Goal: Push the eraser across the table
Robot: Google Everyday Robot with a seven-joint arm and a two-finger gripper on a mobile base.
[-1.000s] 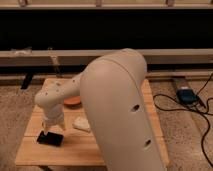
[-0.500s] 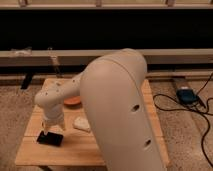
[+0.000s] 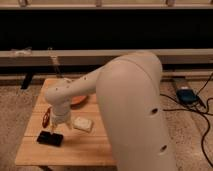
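The eraser (image 3: 49,138) is a flat black slab lying near the front left of the light wooden table (image 3: 75,150). My gripper (image 3: 54,128) hangs from the white arm's wrist, pointing down just above and behind the eraser's right part. The big white arm link (image 3: 135,110) fills the right half of the view and hides the table's right side.
A pale cream rounded block (image 3: 83,124) lies right of the gripper. A slim red object (image 3: 46,117) lies at the table's left edge. An orange dish (image 3: 77,100) sits behind the wrist. A blue device (image 3: 185,95) with cables lies on the floor at right.
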